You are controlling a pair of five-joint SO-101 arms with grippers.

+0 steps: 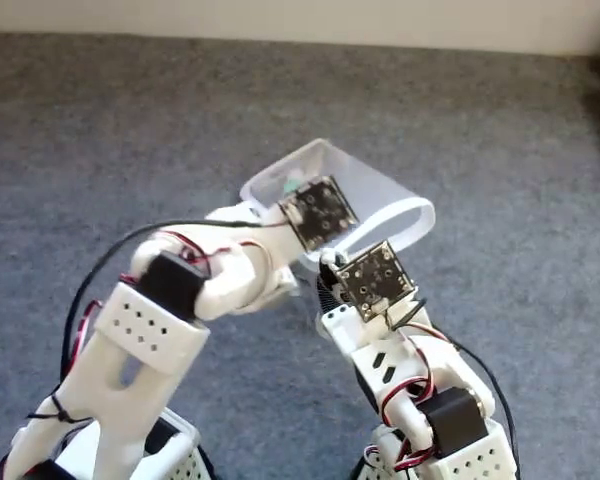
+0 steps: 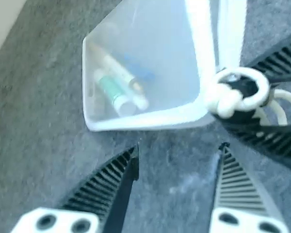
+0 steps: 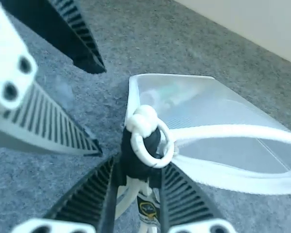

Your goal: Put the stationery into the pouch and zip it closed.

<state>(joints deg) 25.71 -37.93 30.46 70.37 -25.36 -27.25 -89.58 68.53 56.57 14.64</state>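
R tool clamps zip pull; L tool gapes empty. Translucent pouch, 12 o'clock of both, prob. soft, light: brace its end.

We see bare grey carpet beyond the pouch and out to both its flanks, so passage there is wide. Close in it is tight: the two arms crowd together over the pouch's near side. Our left gripper hangs with its jaws spread over a bare patch of carpet just beside the pouch's end wall, with nothing between its fingers. The right gripper, clamped on the zip pull, sits close alongside and blocks that side. Inside the pouch, a tube and other small things take up that end.
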